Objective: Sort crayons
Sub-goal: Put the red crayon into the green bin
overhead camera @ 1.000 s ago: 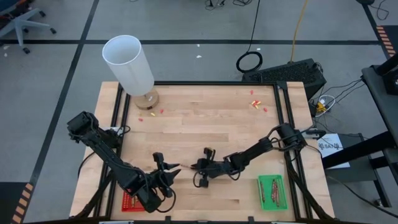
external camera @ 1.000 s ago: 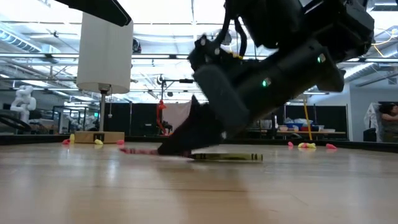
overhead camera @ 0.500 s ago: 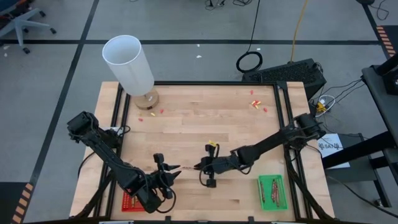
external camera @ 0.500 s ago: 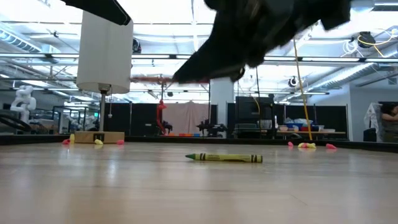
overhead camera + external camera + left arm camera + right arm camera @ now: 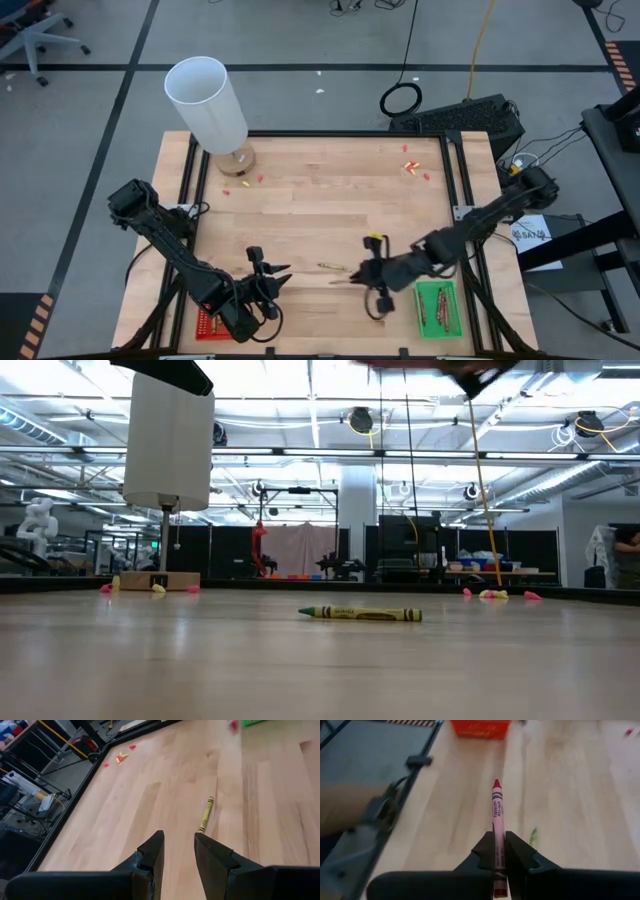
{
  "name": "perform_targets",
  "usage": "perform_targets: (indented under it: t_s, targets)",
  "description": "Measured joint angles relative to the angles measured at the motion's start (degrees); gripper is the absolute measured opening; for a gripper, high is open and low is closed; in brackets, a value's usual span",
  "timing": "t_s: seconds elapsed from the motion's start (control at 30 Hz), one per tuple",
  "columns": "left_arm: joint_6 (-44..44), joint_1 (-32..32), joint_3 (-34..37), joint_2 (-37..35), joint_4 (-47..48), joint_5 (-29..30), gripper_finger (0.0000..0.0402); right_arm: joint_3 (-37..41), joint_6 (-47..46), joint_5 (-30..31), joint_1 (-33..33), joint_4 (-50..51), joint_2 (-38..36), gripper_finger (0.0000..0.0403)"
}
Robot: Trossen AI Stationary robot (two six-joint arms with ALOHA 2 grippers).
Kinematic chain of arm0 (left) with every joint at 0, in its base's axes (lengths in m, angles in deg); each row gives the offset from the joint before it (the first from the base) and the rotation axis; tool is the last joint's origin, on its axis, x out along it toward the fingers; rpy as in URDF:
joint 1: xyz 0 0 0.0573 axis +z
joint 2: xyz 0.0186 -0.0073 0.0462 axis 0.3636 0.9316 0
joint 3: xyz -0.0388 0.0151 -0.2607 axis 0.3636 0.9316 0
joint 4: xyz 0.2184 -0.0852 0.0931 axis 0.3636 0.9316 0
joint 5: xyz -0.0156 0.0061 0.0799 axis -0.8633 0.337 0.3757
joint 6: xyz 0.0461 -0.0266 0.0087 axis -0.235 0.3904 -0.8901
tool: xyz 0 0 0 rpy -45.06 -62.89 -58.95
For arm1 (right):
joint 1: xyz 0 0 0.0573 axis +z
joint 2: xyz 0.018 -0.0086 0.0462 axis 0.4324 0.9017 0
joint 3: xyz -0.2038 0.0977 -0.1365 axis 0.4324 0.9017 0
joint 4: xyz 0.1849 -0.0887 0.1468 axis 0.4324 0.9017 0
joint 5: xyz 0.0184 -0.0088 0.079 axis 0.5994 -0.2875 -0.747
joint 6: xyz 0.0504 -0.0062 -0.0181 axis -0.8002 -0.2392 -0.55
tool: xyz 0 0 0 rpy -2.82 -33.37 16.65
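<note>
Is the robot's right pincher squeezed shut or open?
Shut. In the right wrist view, the right gripper has both dark fingers pressed against a red crayon, which sticks out ahead, off the table.

Pale, smooth wooden table (image 5: pixel 300 210); paper-wrapped red crayon (image 5: pixel 497 815).

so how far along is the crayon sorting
Done: crayons already lie in the green tray, across the table from the red tray. In hand: the right gripper is shut on a red crayon. Left: one olive crayon on the table, ahead of the open left gripper.
</note>
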Motion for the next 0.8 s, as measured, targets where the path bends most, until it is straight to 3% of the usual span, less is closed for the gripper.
perform_targets:
  t_s: [0.13, 0.57, 0.8]
  targets:
    - [0.0, 0.0, 0.0, 0.0, -0.1, 0.5, 0.0104, 0.0, -3.7, 1.7, 5.0, 5.9, -3.1, 0.0004]
    - [-2.6, 0.3, 0.0, 0.0, -4.9, 0.5, 0.0104, 0.1, -13.7, 21.3, 20.9, 16.4, -5.5, 0.0004]
    - [-4.9, 0.6, 0.0, 0.0, -8.4, 0.5, 0.0104, 4.5, -19.5, 30.2, 26.2, 15.9, -5.5, 0.0004]
